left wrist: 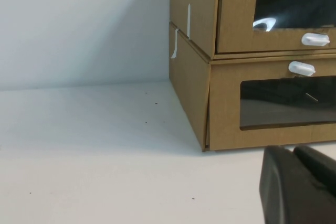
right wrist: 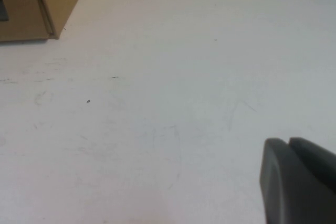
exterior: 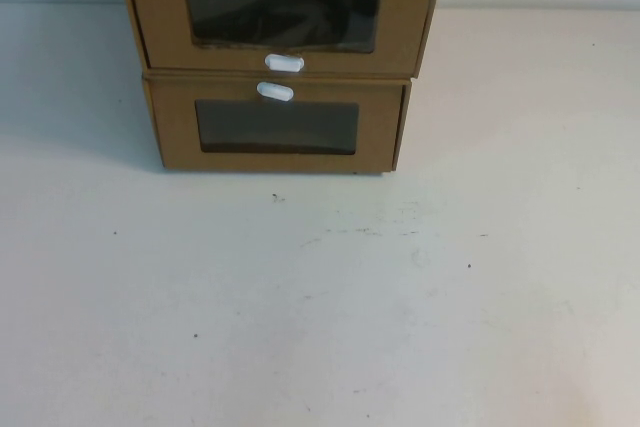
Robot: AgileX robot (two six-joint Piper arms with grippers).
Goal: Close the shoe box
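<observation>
Cardboard shoe box [exterior: 280, 12] faces both low end effectors: left end effector [left wrist: 294, 153], right end effector [right wrist: 289, 144].

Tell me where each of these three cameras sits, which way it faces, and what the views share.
High view: raised on the robot's side, angled down at the table and two stacked boxes; no arm shows.
Left wrist view: low, facing the shoe box above the lower box; left gripper at the edge, fingers together.
Right wrist view: looks down at the table; right gripper at the edge, fingers together.
Shared: the lower box's corner.

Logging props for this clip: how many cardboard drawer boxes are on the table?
2, stacked: the shoe box on top, the lower box beneath. Left gripper and right gripper hover over the table.
</observation>
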